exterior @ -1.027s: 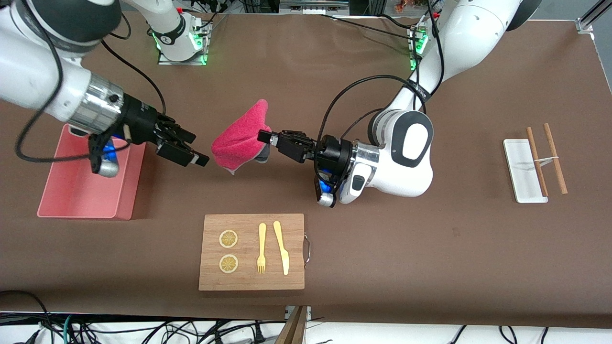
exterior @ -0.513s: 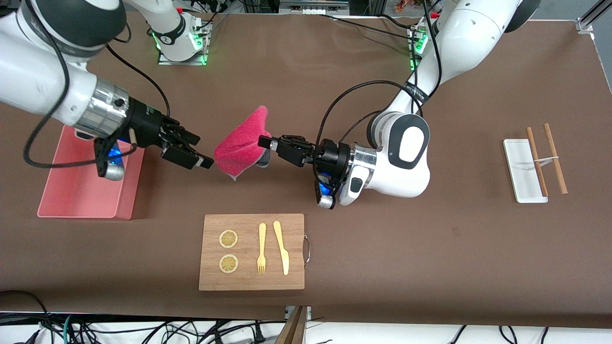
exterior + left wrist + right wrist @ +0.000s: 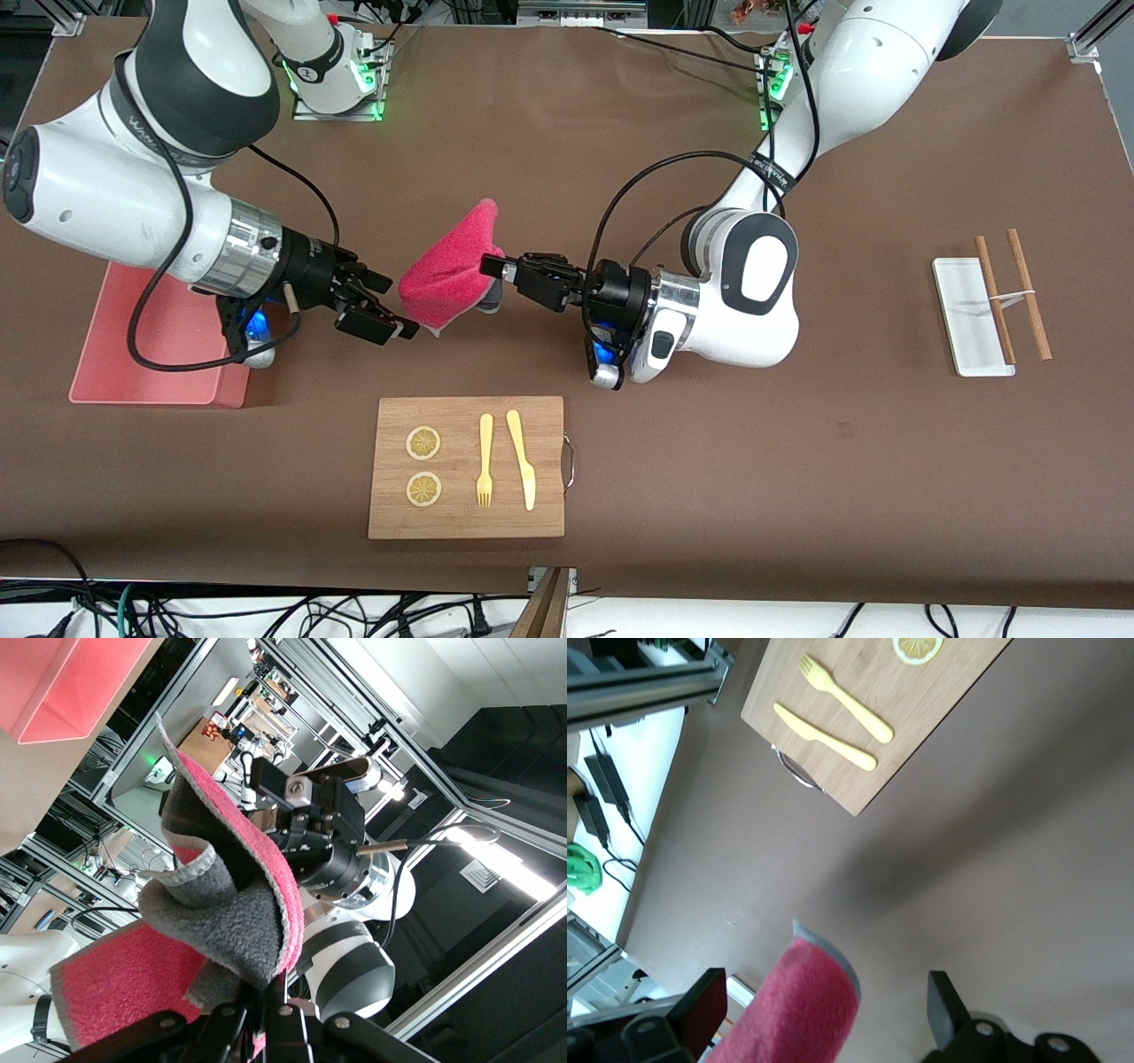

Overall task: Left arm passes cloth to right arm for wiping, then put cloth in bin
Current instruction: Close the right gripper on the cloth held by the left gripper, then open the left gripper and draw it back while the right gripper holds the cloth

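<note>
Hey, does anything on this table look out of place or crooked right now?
Nothing much. The two brown sticks lie half on the small white tray, half on the table. The cloth is in mid-air, pinched by the left gripper, its free corner between the open right gripper's fingers.

No legible text, label or number anywhere.

A brown mat covers the table (image 3: pixel 797 496) from edge to edge. Along its near edge, black cables (image 3: pixel 266 611) lie tangled over a pale floor, beside a wooden piece (image 3: pixel 545 607). In the left wrist view, aluminium framing (image 3: pixel 292 673) and dark panels (image 3: pixel 496 753) enclose the room, with bright strip lights (image 3: pixel 496 864) overhead and a cluttered bench (image 3: pixel 239 718) far off.
</note>
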Robot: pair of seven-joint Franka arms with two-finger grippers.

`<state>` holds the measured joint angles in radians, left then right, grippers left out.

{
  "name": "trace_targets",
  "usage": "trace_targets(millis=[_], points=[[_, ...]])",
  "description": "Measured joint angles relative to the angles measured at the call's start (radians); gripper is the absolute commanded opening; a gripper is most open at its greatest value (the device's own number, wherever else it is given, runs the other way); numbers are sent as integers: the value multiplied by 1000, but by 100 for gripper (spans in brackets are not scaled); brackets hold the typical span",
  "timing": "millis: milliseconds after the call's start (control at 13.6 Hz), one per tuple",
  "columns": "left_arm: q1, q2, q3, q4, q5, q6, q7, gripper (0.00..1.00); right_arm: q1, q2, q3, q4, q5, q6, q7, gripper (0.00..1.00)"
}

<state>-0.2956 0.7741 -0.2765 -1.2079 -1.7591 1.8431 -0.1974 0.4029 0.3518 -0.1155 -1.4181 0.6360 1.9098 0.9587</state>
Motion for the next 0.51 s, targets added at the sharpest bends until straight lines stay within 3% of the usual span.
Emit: trace_targets(millis=[147, 513], points=[[2, 0, 0, 0, 0, 0, 0, 0, 19, 0, 1, 0, 0, 4, 19, 99], [5, 0, 1, 0, 0, 1, 0, 0, 31, 12, 1, -1, 0, 4, 26, 1]])
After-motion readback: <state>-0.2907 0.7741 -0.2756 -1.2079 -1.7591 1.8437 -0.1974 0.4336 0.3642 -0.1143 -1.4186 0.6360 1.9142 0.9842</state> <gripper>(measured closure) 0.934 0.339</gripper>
